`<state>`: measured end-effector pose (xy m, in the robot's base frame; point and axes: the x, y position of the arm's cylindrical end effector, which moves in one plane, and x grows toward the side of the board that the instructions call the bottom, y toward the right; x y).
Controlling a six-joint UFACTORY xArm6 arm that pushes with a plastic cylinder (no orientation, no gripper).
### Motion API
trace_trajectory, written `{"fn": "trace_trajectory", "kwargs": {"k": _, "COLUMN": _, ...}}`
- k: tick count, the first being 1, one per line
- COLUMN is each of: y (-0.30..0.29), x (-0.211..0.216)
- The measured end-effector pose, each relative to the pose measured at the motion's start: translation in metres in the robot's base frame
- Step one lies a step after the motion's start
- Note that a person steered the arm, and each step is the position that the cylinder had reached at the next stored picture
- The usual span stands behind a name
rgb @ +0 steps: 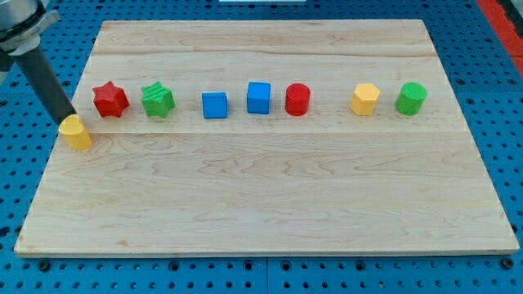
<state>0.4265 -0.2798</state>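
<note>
While the rod [42,77] slants down from the view's top-left corner, my tip [68,121] sits against the top of a yellow block [77,132] near the board's [261,212] left edge — touching or just behind it, can't tell which. No pincer on this arm, so nothing to report as released or clenched.

Block count: eight. Two red — a star [109,100] and a cylinder [297,99]. Two green — a star [158,100] and a cylinder [411,98]. Two blue cubes [215,105] [258,97]. Two yellow — the one at my tip and a second yellow block [365,99].

Seven of them form a rough row across the board's upper half: red star, green star, blue, blue, red cylinder, yellow, green cylinder, left to right. Stars sit just beside each other. One wooden board, lying on blue pegboard [502,20].
</note>
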Motion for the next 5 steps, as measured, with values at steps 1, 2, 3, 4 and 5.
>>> {"fn": "trace_trajectory", "kwargs": {"k": 1, "y": 0.033, "x": 0.024}}
{"fn": "trace_trajectory", "kwargs": {"k": 2, "y": 0.005, "x": 0.002}}
{"fn": "trace_trajectory", "kwargs": {"k": 3, "y": -0.012, "x": -0.055}}
{"fn": "trace_trajectory", "kwargs": {"k": 4, "y": -0.015, "x": -0.074}}
{"fn": "trace_trajectory", "kwargs": {"k": 5, "y": 0.022, "x": -0.054}}
